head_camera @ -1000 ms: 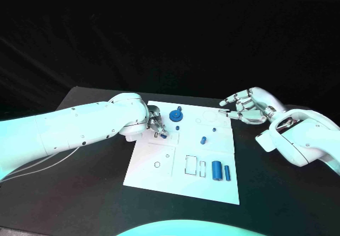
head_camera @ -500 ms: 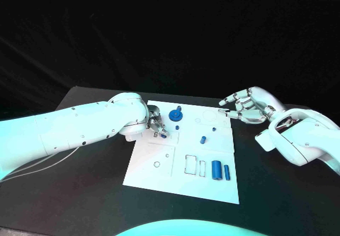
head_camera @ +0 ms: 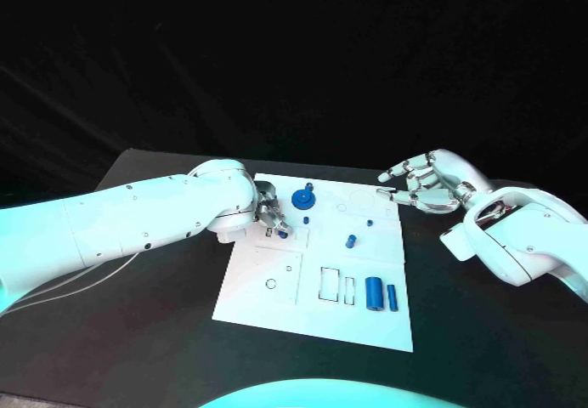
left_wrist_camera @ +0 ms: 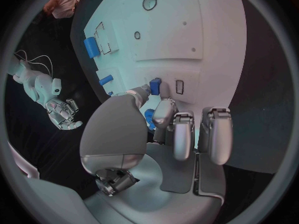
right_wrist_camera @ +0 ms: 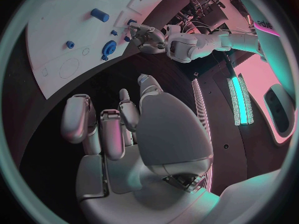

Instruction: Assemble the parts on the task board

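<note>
The board [head_camera: 313, 289] lies in the middle of the black counter [head_camera: 147, 340]. The left hand [head_camera: 269, 217] rests over the board's left part, its fingers [left_wrist_camera: 163, 112] pinching a small blue part [left_wrist_camera: 155, 86] beside a small rectangular slot [left_wrist_camera: 179, 86] (whether it touches the board I cannot tell). Just beyond that hand a blue gear [head_camera: 302, 201] sits on the board, with a small blue peg [head_camera: 310, 186] behind it. Toward the board's middle stands a short blue pin [head_camera: 352, 241], and two blue cylinders [head_camera: 374, 296] lie side by side near the front edge, right of a rectangular outline [head_camera: 330, 285]. The right hand [head_camera: 423, 189] hovers at the board's far right corner, fingers curled in loosely and apart, holding nothing.
</note>
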